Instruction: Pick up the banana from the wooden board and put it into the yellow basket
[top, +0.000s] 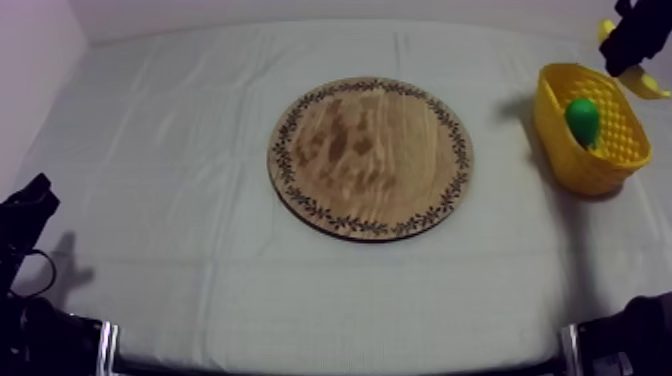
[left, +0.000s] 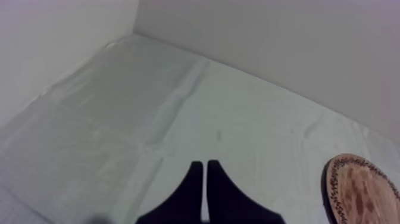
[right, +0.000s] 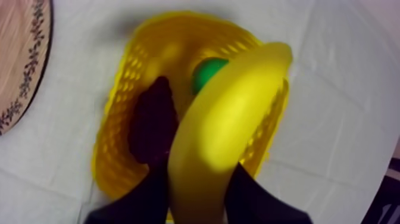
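Note:
The yellow banana (top: 643, 84) hangs above the far rim of the yellow basket (top: 590, 172), with my right gripper (top: 627, 45) shut on it at the table's back right. Seen from the right wrist, the banana (right: 232, 131) is clamped between the right gripper's (right: 202, 173) fingers, directly over the basket (right: 122, 113). A green pear (right: 208, 72) lies inside the basket, and shows from above as well (top: 582, 118). The round wooden board (top: 370, 157) in the table's middle is bare. My left gripper (top: 30, 205) rests low at the left, its fingers (left: 196, 184) lying together as a narrow wedge.
The grey-white cloth spreads out around the board. The board's patterned rim (left: 363, 190) lies well away from my left gripper but beside the basket (right: 18, 59). The back wall runs close behind the basket.

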